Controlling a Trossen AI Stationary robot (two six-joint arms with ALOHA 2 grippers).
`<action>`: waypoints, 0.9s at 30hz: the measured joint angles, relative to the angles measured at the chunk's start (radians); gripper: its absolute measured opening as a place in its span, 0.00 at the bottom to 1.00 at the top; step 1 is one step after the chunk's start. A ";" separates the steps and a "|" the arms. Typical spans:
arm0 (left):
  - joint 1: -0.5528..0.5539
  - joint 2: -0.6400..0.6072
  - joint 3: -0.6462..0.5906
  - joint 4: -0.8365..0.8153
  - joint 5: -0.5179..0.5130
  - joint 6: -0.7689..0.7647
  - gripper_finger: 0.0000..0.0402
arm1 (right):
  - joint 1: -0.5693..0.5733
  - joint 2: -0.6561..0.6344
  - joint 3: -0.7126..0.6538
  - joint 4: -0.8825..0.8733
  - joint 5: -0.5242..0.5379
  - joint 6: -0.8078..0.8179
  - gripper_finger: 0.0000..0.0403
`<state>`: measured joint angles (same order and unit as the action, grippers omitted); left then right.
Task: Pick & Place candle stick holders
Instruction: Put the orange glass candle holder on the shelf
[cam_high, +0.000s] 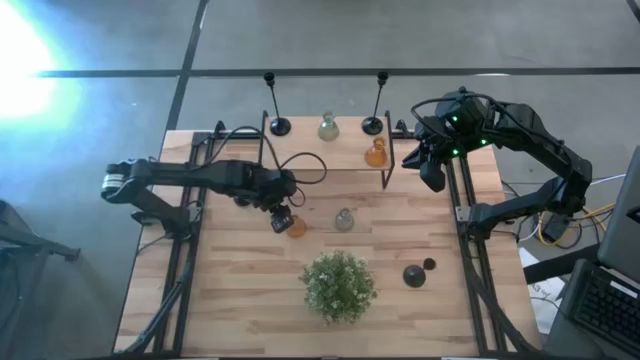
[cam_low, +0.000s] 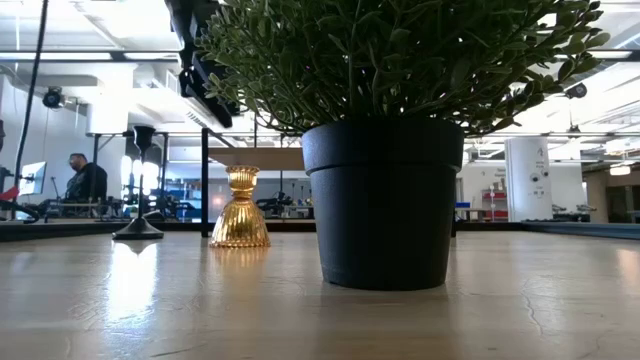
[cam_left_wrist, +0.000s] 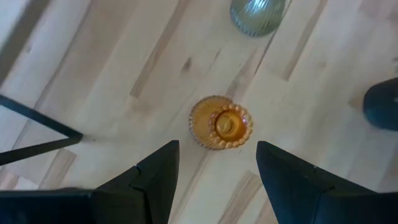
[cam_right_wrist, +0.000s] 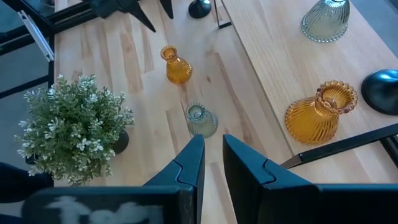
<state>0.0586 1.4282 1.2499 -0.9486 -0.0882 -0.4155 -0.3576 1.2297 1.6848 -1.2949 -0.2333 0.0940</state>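
Observation:
An amber glass holder (cam_high: 296, 226) stands upright on its base on the table, left of centre. My left gripper (cam_high: 282, 218) hovers above it, open; in the left wrist view the holder (cam_left_wrist: 222, 122) shows from above, just beyond the gap between the fingers, and nothing touches it. A pale green glass holder (cam_high: 344, 219) stands to its right. Two tall black holders (cam_high: 280, 125) (cam_high: 372, 125), a pale green one (cam_high: 328, 127) and an amber one (cam_high: 376, 153) stand on a raised wooden shelf (cam_high: 310, 155) at the far side. My right gripper (cam_high: 432, 175) waits, empty, right of the shelf, its fingers almost together.
A bushy green plant (cam_high: 338, 285) in a black pot (cam_low: 385, 200) stands near the front centre. One short black holder stands to its right. Black frame rails (cam_high: 185, 250) run along both table sides. A person sits in the room behind (cam_low: 85, 180).

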 joint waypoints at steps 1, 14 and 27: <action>0.002 0.014 0.005 -0.009 0.000 0.001 0.54 | 0.000 0.000 0.000 0.000 0.000 0.000 0.13; 0.014 0.143 0.006 -0.004 0.048 -0.010 0.54 | 0.000 0.000 0.000 0.000 0.000 0.000 0.12; 0.052 0.187 0.006 0.048 0.081 -0.059 0.54 | 0.000 0.000 0.000 0.000 0.010 0.000 0.12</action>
<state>0.1103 1.6153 1.2560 -0.9009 -0.0071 -0.4742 -0.3580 1.2297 1.6848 -1.2945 -0.2237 0.0940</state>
